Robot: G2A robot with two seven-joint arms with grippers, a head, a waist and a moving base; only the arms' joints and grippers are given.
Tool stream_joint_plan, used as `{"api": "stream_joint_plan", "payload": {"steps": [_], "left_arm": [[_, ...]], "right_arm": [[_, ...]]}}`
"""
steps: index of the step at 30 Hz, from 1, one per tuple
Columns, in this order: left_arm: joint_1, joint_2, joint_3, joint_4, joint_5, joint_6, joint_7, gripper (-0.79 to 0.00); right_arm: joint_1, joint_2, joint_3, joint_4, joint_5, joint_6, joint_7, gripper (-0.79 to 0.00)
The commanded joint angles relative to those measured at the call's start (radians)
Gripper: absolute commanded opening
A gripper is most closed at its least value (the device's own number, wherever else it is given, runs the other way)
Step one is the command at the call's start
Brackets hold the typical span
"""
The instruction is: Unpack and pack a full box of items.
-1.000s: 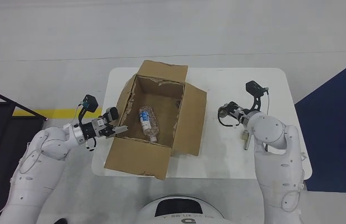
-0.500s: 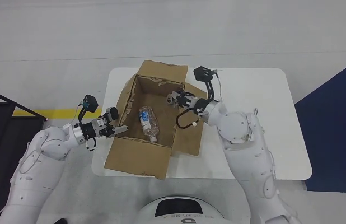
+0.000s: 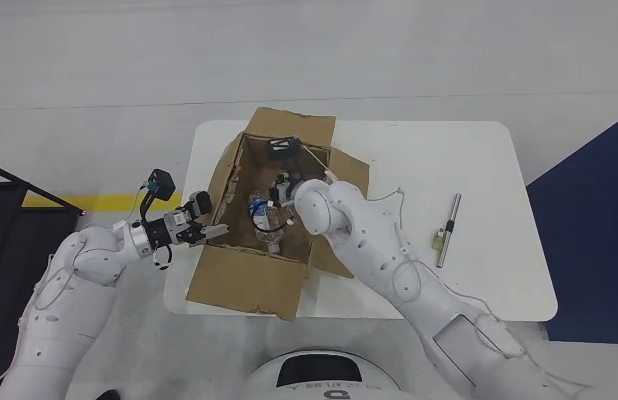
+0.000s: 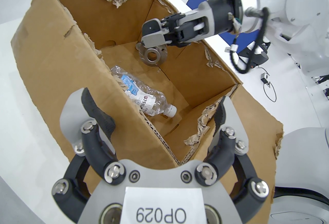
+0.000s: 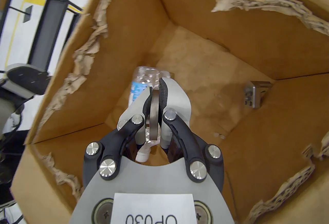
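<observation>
An open cardboard box (image 3: 249, 280) with torn edges stands mid-table. A crushed clear plastic bottle (image 3: 264, 215) lies on its floor. My right gripper (image 3: 279, 190) hangs inside the box above the bottle, shut on a flat metal ring (image 5: 154, 112). From the left wrist, that ring (image 4: 153, 54) shows below the right gripper (image 4: 151, 40), over the bottle (image 4: 144, 98). My left gripper (image 3: 214, 230) is open at the box's left wall (image 4: 51, 55), which runs between its fingers (image 4: 87, 112). A small metal block (image 5: 254, 96) rests against an inner wall of the box (image 5: 231, 29).
A metal rod (image 3: 447, 230) and a small part (image 3: 440, 240) lie on the white table (image 3: 469, 160) to the right of the box. A black rack (image 3: 9, 190) stands off the table's left side.
My right arm swung from the table's right side across to the box and now holds the metal ring inside it. The left arm and the bottle stayed put.
</observation>
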Motion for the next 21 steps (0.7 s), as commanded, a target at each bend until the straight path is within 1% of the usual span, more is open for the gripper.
{"api": "stream_joint_plan", "payload": {"steps": [1, 3, 9, 11, 12, 13, 14, 15, 18, 21], "left_arm": [[0.0, 0.0, 0.0, 0.0, 0.0, 0.0, 0.0, 0.0], [0.0, 0.0, 0.0, 0.0, 0.0, 0.0, 0.0, 0.0], [0.0, 0.0, 0.0, 0.0, 0.0, 0.0, 0.0, 0.0], [0.0, 0.0, 0.0, 0.0, 0.0, 0.0, 0.0, 0.0], [0.0, 0.0, 0.0, 0.0, 0.0, 0.0, 0.0, 0.0], [0.0, 0.0, 0.0, 0.0, 0.0, 0.0, 0.0, 0.0], [0.0, 0.0, 0.0, 0.0, 0.0, 0.0, 0.0, 0.0], [0.0, 0.0, 0.0, 0.0, 0.0, 0.0, 0.0, 0.0], [0.0, 0.0, 0.0, 0.0, 0.0, 0.0, 0.0, 0.0], [0.0, 0.0, 0.0, 0.0, 0.0, 0.0, 0.0, 0.0]], "right_arm": [[0.023, -0.012, -0.015, 0.052, 0.025, 0.0, 0.008, -0.785], [0.05, -0.025, -0.042, 0.114, 0.008, 0.024, 0.007, -0.785], [0.121, -0.076, -0.112, 0.292, 0.026, 0.094, 0.039, -0.785], [0.139, -0.091, -0.122, 0.329, 0.043, 0.104, 0.04, -0.628], [0.147, -0.097, -0.125, 0.344, 0.049, 0.105, 0.036, -0.499], [0.154, -0.103, -0.128, 0.356, 0.054, 0.106, 0.032, -0.409], [0.161, -0.108, -0.127, 0.363, 0.06, 0.108, 0.025, -0.031], [0.166, -0.112, -0.126, 0.369, 0.065, 0.111, 0.018, 0.0], [0.176, -0.117, -0.111, 0.365, 0.074, 0.124, -0.006, 0.0], [0.176, -0.113, -0.086, 0.326, 0.066, 0.152, -0.025, 0.0]]}}
